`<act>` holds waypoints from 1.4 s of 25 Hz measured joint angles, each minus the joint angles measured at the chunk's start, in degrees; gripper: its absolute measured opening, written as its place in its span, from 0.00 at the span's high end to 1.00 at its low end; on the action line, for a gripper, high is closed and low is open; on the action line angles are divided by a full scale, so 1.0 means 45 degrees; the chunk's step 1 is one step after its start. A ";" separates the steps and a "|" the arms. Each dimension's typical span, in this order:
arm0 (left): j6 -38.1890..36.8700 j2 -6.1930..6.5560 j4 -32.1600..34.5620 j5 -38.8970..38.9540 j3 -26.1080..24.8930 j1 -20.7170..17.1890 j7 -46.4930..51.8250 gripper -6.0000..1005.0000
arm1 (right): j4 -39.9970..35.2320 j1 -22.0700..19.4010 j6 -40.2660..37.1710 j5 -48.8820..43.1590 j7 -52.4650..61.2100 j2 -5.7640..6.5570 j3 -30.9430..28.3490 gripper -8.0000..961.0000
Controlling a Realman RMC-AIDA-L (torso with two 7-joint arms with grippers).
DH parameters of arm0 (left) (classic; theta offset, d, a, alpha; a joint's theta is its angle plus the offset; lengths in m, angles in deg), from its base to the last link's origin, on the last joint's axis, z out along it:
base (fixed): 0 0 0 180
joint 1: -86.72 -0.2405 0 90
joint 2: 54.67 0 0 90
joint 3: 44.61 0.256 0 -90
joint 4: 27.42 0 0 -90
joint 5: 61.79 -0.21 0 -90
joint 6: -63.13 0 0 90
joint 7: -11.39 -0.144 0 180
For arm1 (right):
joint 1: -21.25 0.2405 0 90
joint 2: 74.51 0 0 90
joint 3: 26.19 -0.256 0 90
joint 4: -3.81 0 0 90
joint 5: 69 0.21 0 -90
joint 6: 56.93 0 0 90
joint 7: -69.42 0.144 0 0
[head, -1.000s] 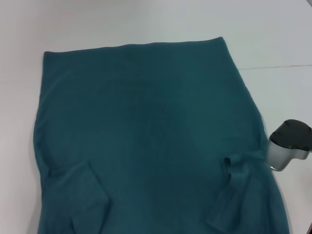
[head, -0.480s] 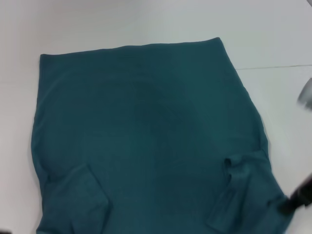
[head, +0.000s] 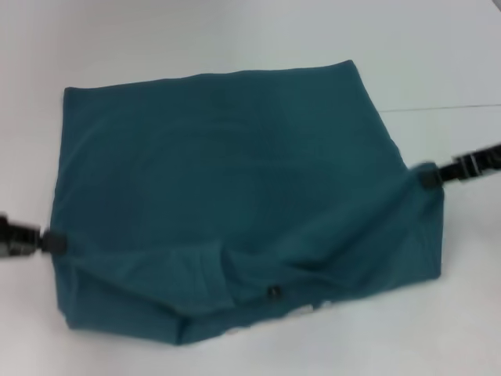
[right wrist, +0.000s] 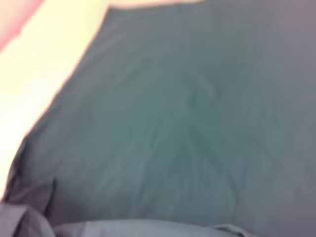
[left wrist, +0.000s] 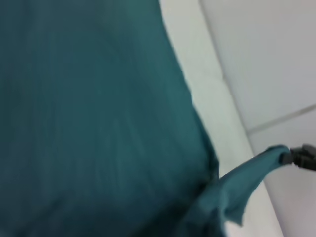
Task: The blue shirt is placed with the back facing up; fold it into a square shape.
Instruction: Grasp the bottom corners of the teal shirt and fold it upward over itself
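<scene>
While the near edge of the blue shirt [head: 235, 211] is lifted off the white table [head: 438, 47], the left gripper [head: 48, 241] and right gripper [head: 427, 177] are each pinching a side edge (right one farther), stretching it crosswise; remaining cloth is lying ahead.

Plain white table [head: 235, 31], thin seam line [head: 446, 107]

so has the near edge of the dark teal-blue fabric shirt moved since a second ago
Yes. The dark teal-blue shirt has its near part, sleeves included, lifted and folded toward the far hem, which stays put on the white table; left gripper and right gripper hold its sides.
</scene>
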 joint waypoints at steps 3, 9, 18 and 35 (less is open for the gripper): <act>0.1151 -0.0066 -0.0190 0.0414 0.0115 0.0296 -0.0124 0.98 | 0.0184 0.0050 0.1330 0.0172 0.0132 -0.0283 0.0253 0.93; 0.3005 -0.0012 -0.0695 0.1306 0.0220 0.0761 -0.0785 0.98 | 0.0189 0.0078 0.3400 0.0377 0.0092 -0.0768 0.0432 0.93; 0.5471 -0.0258 -0.0956 0.2200 0.1377 0.1109 -0.2157 0.98 | 0.0661 0.0246 0.5878 0.0455 0.0273 -0.0820 0.0461 0.93; 0.9806 -0.0760 -0.1510 0.2596 0.3480 0.1580 -0.3618 0.98 | 0.3045 0.1146 0.9367 0.0531 0.0640 -0.0758 0.1315 0.93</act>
